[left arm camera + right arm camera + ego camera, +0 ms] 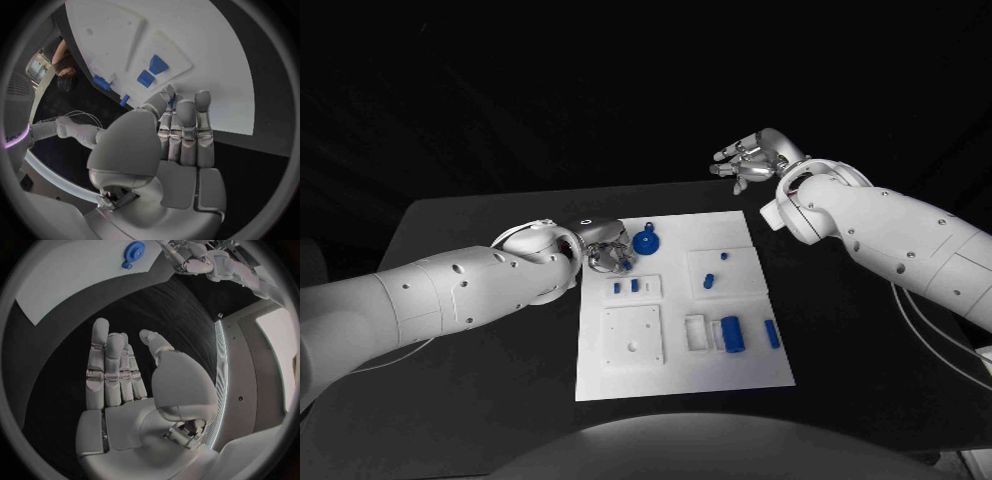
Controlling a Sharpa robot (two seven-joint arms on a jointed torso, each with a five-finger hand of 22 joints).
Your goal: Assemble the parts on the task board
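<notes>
White and flat at the middle of the black table (473,230), the task board (747,365) carried the small blue parts when this moment was recorded: a round blue part (646,241) near its far edge, a pair of blue parts (626,286) in a raised block just below it, two small blue pieces (710,279) on the square block right of centre, and two longer blue bars (731,331) towards the near right corner. The robot's left hand (603,255) hovered at the board's far left edge, just beside the round part and the pair, its fingers closed on a small blue part, as the left wrist view (181,135) made plain. The right hand (754,160) was raised well apart from the board, beyond its far right corner, fingers straight and loosely spread, empty (119,375). Judged from this layout, assembly was at an early stage, with the release of the small blue part by the left hand the likely next step. Doing it well would call for lowering the part squarely into place, letting go of it without nudging its neighbour, and keeping the board from sliding.
</notes>
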